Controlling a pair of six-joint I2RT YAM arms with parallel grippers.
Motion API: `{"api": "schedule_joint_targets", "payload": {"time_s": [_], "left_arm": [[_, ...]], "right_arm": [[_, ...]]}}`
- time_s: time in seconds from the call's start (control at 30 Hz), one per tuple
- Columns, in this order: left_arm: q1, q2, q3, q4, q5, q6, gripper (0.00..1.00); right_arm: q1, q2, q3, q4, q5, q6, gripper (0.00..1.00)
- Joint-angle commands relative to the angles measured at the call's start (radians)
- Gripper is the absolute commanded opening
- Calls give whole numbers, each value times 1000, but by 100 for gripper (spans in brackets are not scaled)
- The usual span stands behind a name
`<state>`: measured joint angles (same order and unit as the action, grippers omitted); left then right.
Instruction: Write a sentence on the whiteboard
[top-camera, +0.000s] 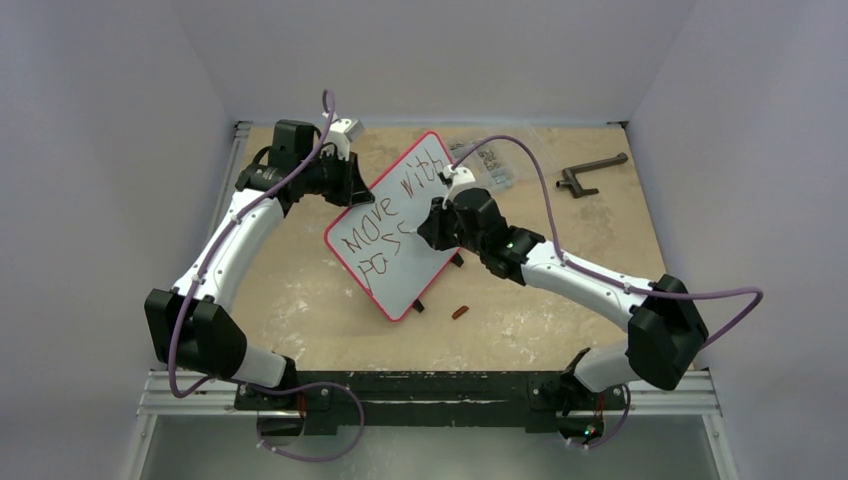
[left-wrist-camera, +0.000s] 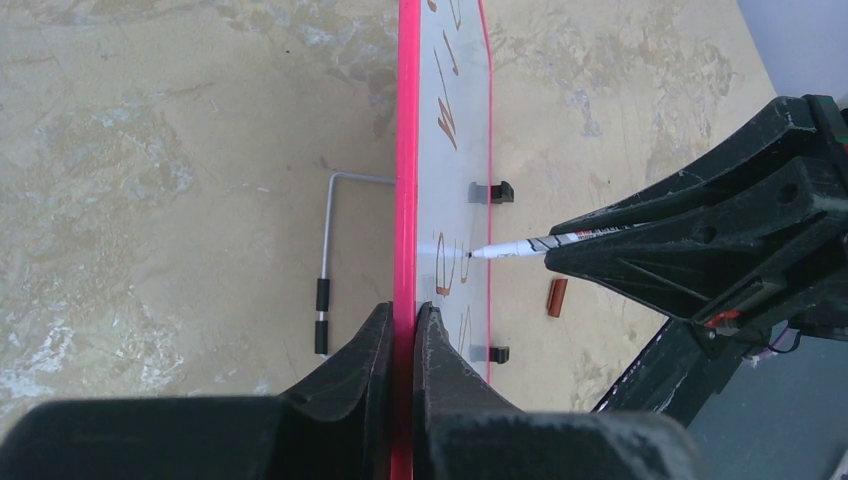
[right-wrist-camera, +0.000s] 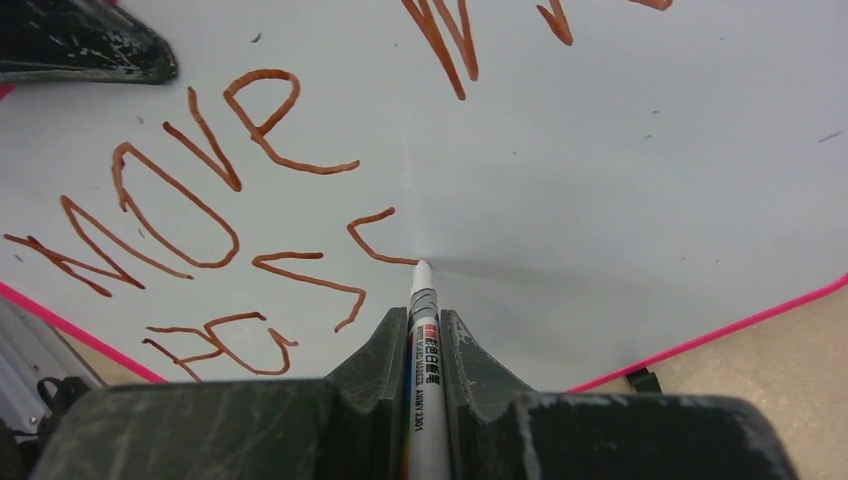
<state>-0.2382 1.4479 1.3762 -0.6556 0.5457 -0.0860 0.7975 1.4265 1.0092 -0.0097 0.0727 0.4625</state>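
Note:
The whiteboard (top-camera: 428, 272) with its red rim stands tilted at the table's middle. My left gripper (top-camera: 350, 186) is shut on the board's rim (left-wrist-camera: 405, 200), one finger on each side, seen edge-on in the left wrist view. My right gripper (right-wrist-camera: 425, 318) is shut on a white marker (right-wrist-camera: 427, 345). The marker's tip (right-wrist-camera: 421, 266) touches the board at the end of a fresh stroke. The sentence (top-camera: 385, 212) reads "Move with" in reddish-brown, with a few letters (right-wrist-camera: 300, 270) in a second row below. The marker (left-wrist-camera: 530, 244) also shows from the side.
A small reddish-brown cap (top-camera: 460, 311) lies on the table just off the board's near right side. A clear parts box (top-camera: 490, 165) and a dark handle-shaped tool (top-camera: 590, 175) sit at the back right. A bent metal rod (left-wrist-camera: 324, 270) lies behind the board.

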Motion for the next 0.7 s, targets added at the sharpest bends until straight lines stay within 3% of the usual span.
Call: {"api": "schedule_joint_targets", "payload": {"time_s": [0.0, 0.67], "left_arm": [[-5, -17, 12, -20, -78, 60, 0], [-5, -21, 13, -18, -80, 59, 0]], "right_arm": [[-11, -9, 11, -34, 69, -18, 0], [-13, 63, 10, -69, -96, -85, 0]]}}
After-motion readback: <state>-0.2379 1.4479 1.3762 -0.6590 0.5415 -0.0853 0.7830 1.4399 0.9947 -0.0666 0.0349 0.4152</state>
